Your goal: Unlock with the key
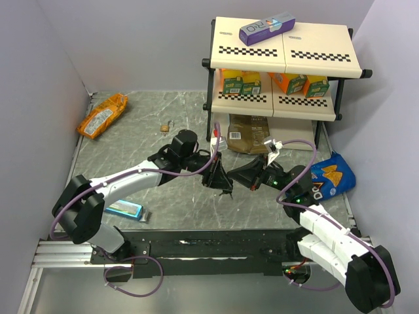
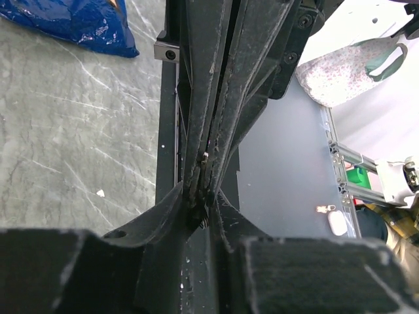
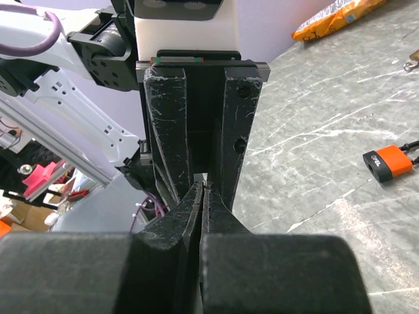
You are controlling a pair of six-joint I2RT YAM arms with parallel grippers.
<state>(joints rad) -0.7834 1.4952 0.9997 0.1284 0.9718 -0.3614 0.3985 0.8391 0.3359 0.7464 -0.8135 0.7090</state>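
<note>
My two grippers meet tip to tip above the middle of the table. The right gripper [image 1: 234, 176] [image 3: 205, 190] is shut, and only a thin silvery sliver shows at its tips. The left gripper [image 1: 222, 182] [image 2: 200, 209] has its fingers drawn in close on either side of those tips. Pinched there is the key [image 2: 203, 223], of which I see only that thin sliver. An orange-red padlock [image 3: 387, 163] with a black shackle lies flat on the table, apart from both grippers. It is hidden in the top view.
A small brass padlock [image 1: 165, 128] [image 3: 412, 64] lies at the back. Behind the grippers stand a two-tier shelf rack [image 1: 281, 65] and a brown pouch [image 1: 249, 134]. A blue chip bag [image 1: 330, 175] lies right, an orange snack bag [image 1: 103, 114] far left, a blue packet [image 1: 124, 209] near left.
</note>
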